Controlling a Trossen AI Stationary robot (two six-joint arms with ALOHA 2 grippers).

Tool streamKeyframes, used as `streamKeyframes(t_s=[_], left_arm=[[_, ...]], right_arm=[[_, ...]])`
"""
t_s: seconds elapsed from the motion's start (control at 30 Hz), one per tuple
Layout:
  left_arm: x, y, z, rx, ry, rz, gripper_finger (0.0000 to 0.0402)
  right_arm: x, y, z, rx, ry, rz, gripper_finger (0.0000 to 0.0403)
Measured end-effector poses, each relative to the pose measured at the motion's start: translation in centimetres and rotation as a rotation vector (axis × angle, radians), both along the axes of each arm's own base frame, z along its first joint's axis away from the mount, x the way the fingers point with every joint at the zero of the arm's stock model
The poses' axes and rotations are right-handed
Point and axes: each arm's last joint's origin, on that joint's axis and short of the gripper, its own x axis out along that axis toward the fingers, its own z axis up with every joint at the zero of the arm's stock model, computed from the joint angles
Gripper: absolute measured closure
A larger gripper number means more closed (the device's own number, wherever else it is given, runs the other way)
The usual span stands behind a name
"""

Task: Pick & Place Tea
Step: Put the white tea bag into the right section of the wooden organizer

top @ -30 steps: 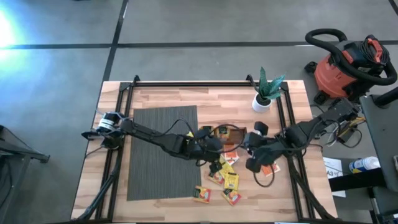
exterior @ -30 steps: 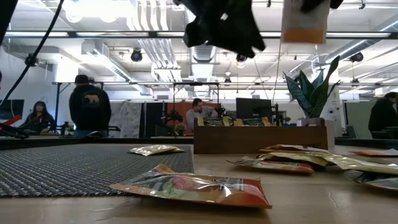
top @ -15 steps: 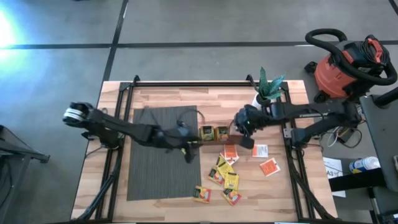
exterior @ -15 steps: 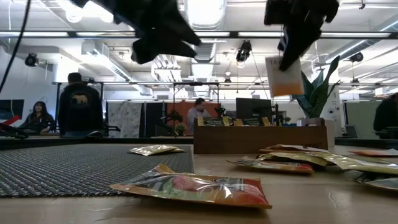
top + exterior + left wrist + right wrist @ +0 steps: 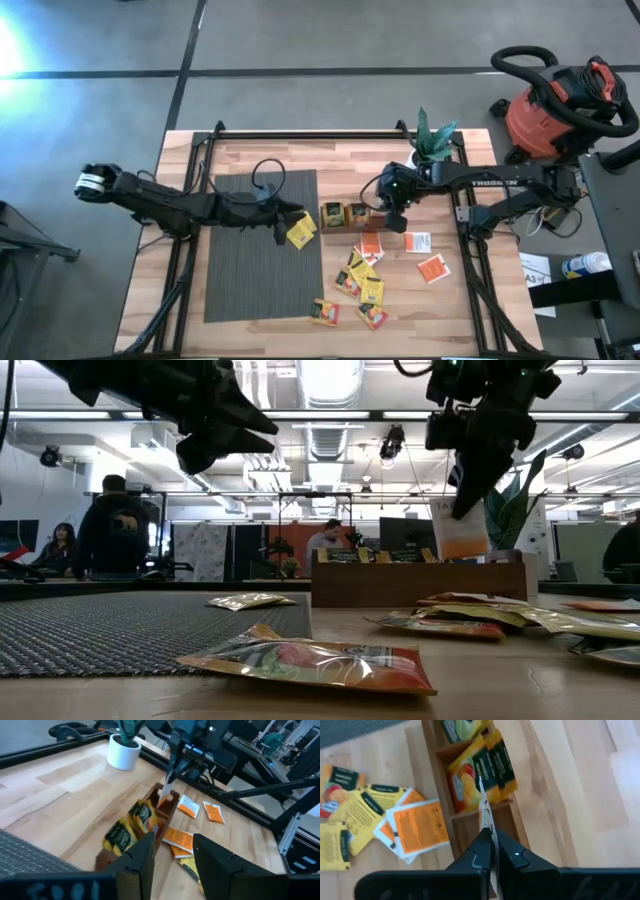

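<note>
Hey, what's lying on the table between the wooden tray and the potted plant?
Nothing: in the high view the stretch of table between the wooden tray and the potted plant is bare wood, though the right arm hangs over part of it.

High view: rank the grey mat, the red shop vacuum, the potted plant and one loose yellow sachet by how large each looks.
1. Grey mat, by far the largest.
2. Red shop vacuum.
3. Potted plant.
4. Yellow sachet, the smallest.
No two look close in size.
</note>
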Motion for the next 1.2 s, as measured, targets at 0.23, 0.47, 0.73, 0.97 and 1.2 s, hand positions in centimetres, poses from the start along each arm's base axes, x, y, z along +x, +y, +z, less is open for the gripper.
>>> streamKeyframes(t_s=[0.23,0.47,0.73,0.97,1.2], left_arm=[[0.0,0.5,-0.2,0.036,0.021,0.009,0.0273],[-0.1,0.5,-0.5,0.038,0.052,0.003,0.0273],[-0.2,0.5,-0.9,0.041,0.096,0.003,0.0273],[-0.2,0.5,-1.0,0.041,0.11,0.0,0.0273],[-0.3,0.5,-1.2,0.042,0.131,0.0,0.0273]], right_arm=[[-0.2,-0.3,-1.4,-0.009,-0.009,0.009,0.0394],[0.1,-0.5,-3.7,-0.01,0.05,0.033,0.0394],[0.9,-1.0,-4.5,-0.143,0.071,0.018,0.0388],[0.8,-1.1,-4.2,-0.149,0.064,-0.041,0.0351],[0.7,-1.1,-3.7,-0.151,0.047,-0.044,0.0298]])
